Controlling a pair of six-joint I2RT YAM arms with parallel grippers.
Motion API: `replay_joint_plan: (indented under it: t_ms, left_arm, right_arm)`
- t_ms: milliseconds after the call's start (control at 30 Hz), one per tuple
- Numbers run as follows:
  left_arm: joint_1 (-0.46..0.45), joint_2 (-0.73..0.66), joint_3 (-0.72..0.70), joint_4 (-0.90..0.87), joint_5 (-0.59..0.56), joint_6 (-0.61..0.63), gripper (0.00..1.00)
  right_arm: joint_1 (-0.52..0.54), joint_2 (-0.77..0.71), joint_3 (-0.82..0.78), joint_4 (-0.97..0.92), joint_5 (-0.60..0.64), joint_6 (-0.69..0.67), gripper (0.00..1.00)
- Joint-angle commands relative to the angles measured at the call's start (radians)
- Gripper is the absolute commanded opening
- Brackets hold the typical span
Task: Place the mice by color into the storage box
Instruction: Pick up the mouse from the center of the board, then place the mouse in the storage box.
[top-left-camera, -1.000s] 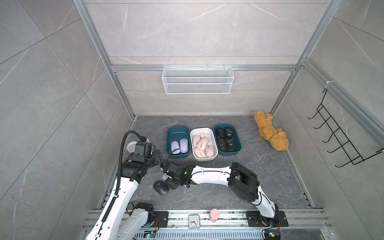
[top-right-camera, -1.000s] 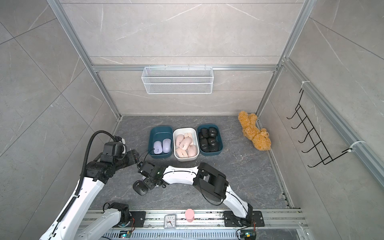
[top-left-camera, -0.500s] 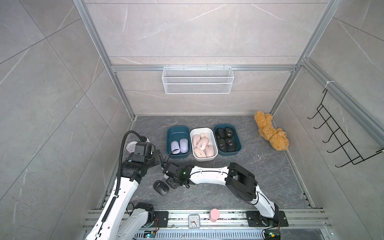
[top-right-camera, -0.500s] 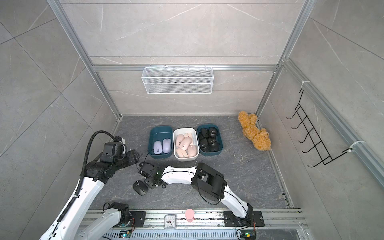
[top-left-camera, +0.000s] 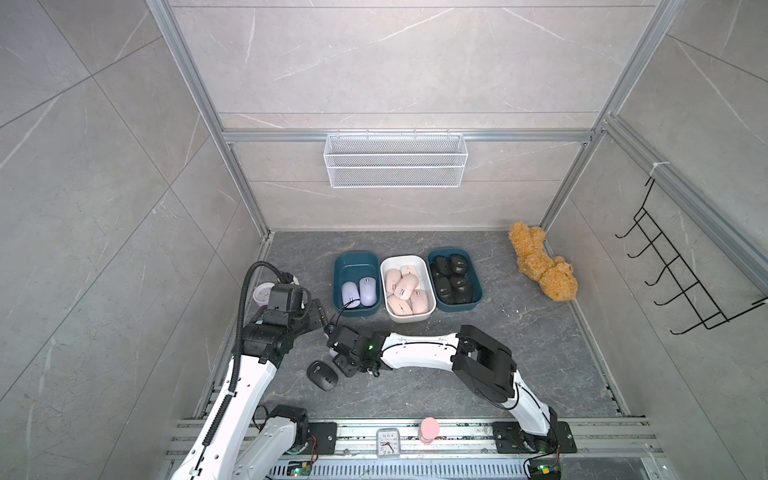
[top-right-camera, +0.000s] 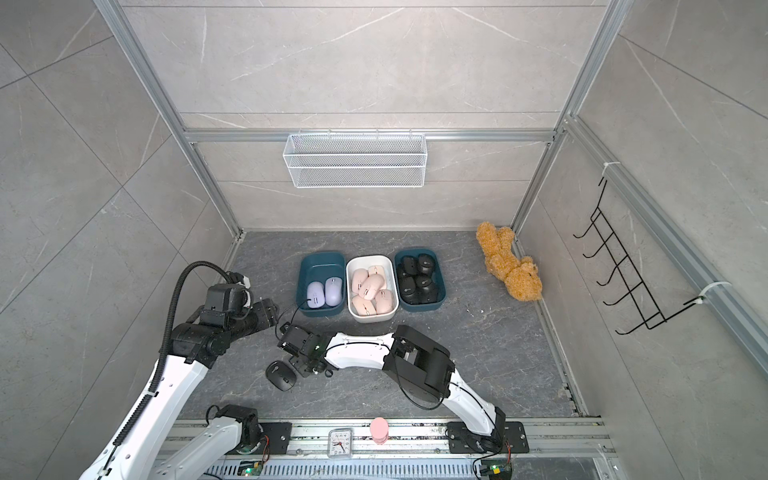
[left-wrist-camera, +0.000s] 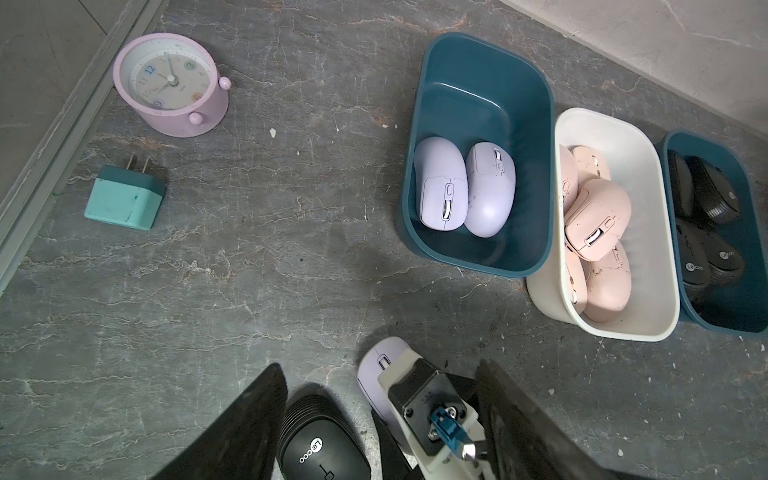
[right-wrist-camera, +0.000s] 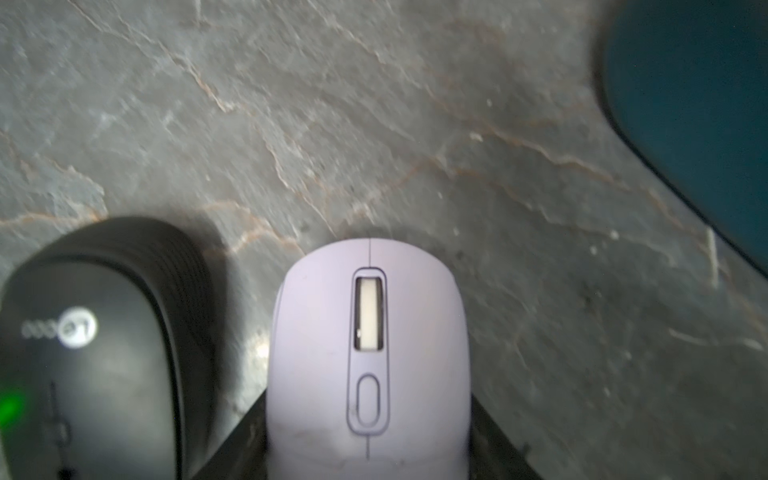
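Both top views show a purple clock at the left edge of the floor, partly hidden behind the left arm. Left wrist view shows a teal plug lying near the clock on the same floor.

Left gripper: fingers wide apart with nothing held between them. In both top views it hovers at lower left of the frame, left of the boxes.

Black mouse: lying on the floor at lower centre-left, just beside the right gripper.

Right gripper: clamped on a lavender mouse, one finger on each side. Whether this mouse is off the floor cannot be told.

Three boxes stand side by side at the centre of the frame:
- Left teal box: holds two lavender mice
- White box: holds a heap of pink mice
- Right teal box: holds black mice

Stuffed bear: lying by the right wall
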Motion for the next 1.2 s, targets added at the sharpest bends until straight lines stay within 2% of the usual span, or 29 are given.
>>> replay_joint_plan:
  t_ms: [0,300,567,833,1167]
  left_arm:
    - [0.001,-0.008,0.005,0.031,0.028,-0.014,0.75]
    - [0.000,0.008,-0.013,0.104,0.072,-0.043,0.75]
    - [0.000,0.014,-0.035,0.191,0.100,-0.063,0.75]
    - [0.000,-0.014,-0.046,0.240,0.085,-0.076,0.75]
    - [0.000,-0.037,-0.055,0.256,0.089,-0.098,0.75]
  right_arm:
    - [-0.003,-0.094,-0.079,-0.005,0.025,0.051,0.43]
    - [-0.019,-0.300,-0.191,-0.007,0.076,0.095,0.44]
    - [-0.121,-0.390,-0.117,-0.056,0.069,0.066,0.45]
    - [-0.266,-0.289,0.100,-0.081,0.004,0.053,0.45]
    - [-0.334,-0.014,0.491,-0.172,0.023,0.031,0.45]
